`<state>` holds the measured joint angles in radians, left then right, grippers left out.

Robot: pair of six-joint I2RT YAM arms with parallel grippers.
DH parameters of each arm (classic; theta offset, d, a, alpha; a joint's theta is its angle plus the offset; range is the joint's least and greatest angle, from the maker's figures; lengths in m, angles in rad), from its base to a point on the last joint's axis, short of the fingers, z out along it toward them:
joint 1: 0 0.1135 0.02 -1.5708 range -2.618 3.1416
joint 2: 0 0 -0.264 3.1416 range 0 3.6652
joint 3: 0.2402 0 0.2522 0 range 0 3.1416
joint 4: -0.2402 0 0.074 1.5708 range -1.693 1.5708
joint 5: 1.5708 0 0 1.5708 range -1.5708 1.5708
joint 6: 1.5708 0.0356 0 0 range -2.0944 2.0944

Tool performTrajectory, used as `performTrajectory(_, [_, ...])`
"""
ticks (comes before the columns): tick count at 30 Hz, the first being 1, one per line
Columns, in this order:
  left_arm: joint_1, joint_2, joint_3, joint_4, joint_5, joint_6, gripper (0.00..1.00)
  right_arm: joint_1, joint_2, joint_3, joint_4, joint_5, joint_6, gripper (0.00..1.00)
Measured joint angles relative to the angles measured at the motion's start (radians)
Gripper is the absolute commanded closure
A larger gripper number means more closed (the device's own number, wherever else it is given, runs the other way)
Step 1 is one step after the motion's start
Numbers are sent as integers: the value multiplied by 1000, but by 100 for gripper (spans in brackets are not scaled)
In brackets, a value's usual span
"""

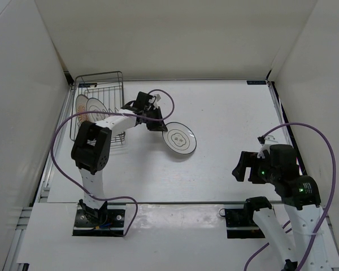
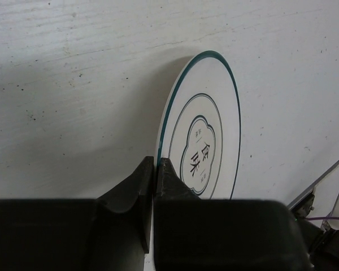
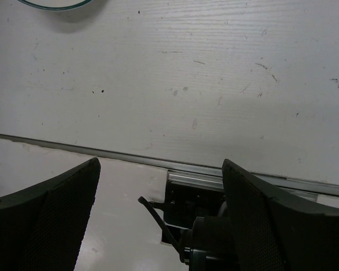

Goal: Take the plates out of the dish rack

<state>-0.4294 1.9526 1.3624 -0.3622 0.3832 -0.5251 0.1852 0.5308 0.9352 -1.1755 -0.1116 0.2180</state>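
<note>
1. The right gripper [image 1: 241, 167] hangs over the near part of the table [image 1: 231, 113], at 4 o'clock from the table's centre. In the right wrist view its jaws stand wide apart with nothing between them [image 3: 161, 164].
2. At 11 o'clock in the right wrist view, a teal-edged arc [image 3: 56, 3] is cut off by the frame edge. What it belongs to cannot be told from that view.
3. The flower-outline plate [image 1: 179, 138] is out of the rack, close to the table's centre. It is tilted, not flat. Whether its lower edge touches the table cannot be told.
4. The left gripper [image 1: 153, 117] sits at 11 o'clock from this plate. In the left wrist view the jaws [image 2: 156, 169] are clamped on the plate [image 2: 206, 147] at its near rim. The fingers hide the lower part of the plate.
5. The dish rack [image 1: 104, 76] stands at 10 o'clock on the table, at the far left corner. It holds an orange-tan plate [image 1: 81, 104] upright between the dividers.
6. A pale disc [image 1: 96, 107] stands just beside that plate at 3 o'clock. The left arm partly covers it, and its pattern is too small to read.
</note>
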Motion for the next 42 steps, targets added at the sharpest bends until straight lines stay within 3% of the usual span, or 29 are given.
performTrajectory(11, [-10, 6, 45, -65, -36, 35, 71, 0, -4, -16, -4, 0, 11, 10])
performTrajectory(14, [-10, 6, 45, -93, -61, 47, 71, 0, -4, -17, -4, 0, 11, 10])
performTrajectory(27, [-10, 29, 52, -169, -117, 84, 50, -1, -7, -20, -4, 0, 11, 10])
performTrajectory(32, [-10, 32, 69, -206, -142, 99, 47, -1, -7, -34, -4, 0, 11, 10])
performTrajectory(38, [-10, 32, 125, -271, -177, 126, 43, -1, -7, -34, -4, 0, 11, 10])
performTrajectory(42, [-3, 29, 240, -392, -241, 170, 41, -1, -7, -34, -4, -5, 11, 10])
